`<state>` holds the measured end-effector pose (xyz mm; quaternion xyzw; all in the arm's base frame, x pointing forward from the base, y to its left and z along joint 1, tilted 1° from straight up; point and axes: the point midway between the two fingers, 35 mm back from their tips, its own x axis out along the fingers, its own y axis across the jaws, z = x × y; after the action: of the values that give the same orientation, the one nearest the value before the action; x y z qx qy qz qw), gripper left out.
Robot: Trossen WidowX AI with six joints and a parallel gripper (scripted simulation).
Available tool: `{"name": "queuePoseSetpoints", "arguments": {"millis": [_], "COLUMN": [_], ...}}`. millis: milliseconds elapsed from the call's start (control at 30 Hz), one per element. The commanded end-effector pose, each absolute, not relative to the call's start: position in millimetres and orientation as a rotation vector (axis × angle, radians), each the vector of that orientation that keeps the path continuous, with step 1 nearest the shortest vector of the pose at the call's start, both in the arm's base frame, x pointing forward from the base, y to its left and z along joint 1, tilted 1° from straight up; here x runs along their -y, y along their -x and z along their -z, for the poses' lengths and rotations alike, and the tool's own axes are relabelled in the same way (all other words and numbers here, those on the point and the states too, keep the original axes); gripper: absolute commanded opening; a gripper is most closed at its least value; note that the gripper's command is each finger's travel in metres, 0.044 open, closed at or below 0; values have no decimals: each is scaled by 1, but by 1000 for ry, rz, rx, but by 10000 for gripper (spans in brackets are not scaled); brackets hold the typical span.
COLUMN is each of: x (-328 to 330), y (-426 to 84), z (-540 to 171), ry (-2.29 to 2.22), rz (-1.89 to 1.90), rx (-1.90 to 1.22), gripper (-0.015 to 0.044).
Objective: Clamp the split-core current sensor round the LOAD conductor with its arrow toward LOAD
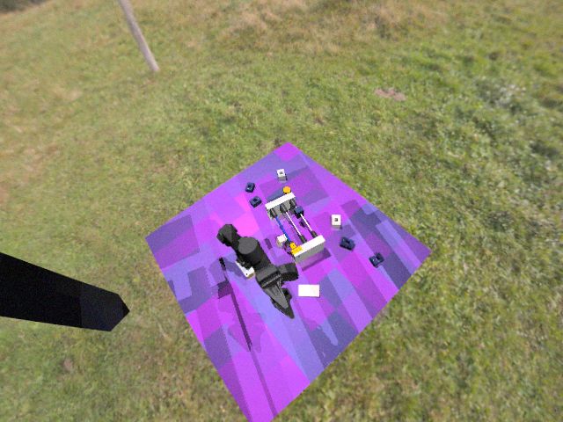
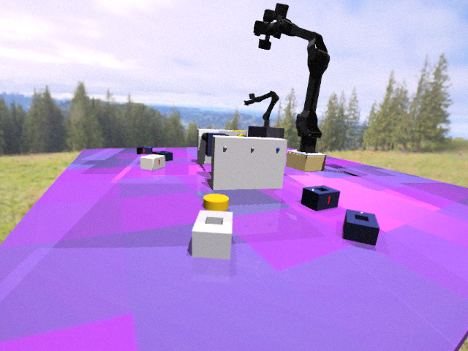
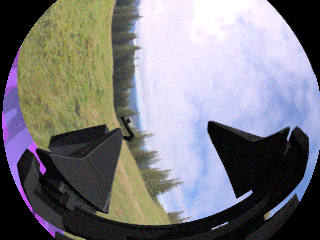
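Top view: the black hand (image 1: 289, 312) (image 2: 265, 29) (image 3: 166, 130) gapes wide, holding nothing; the likely open sensor, a small white block (image 1: 284, 239), stands near centre frame. Best check its arrow before gripping gently.

Grass (image 1: 432, 149) (image 2: 400, 159) (image 3: 65, 75) is spreading around the patterned purple counter (image 1: 281, 363) (image 2: 264, 309) (image 3: 12, 120); evergreens (image 2: 34, 121) (image 3: 125, 55) are lining the field, and pale clouds (image 2: 113, 37) (image 3: 210, 25) are softening a blue sky. A slanting pole (image 1: 140, 38) is standing beyond.
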<state>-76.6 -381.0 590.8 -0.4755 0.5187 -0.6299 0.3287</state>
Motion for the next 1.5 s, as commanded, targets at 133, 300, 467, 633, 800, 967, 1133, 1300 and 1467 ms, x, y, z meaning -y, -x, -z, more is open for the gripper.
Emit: {"name": "queuePoseSetpoints", "arguments": {"millis": [133, 300, 467, 633, 800, 967, 1133, 1300, 1467], "x": [385, 375, 345, 301, 243, 175, 102, 28, 0], "y": [17, -66, -143, -208, -261, -298, -318, -320, -316], "z": [-574, -547, -518, -486, -453, -417, -379, -339, -323], "ry": [1221, 1140, 1018, 865, 689, 496, 291, 80, 0], "rz": [1573, 1426, 1246, 1044, 822, 587, 343, 95, 0], "rx": [-1106, -785, -518, -305, -141, -26, 41, 57, 50], "gripper": [440, 440, 440, 440, 440, 440, 440, 440, 440]}}
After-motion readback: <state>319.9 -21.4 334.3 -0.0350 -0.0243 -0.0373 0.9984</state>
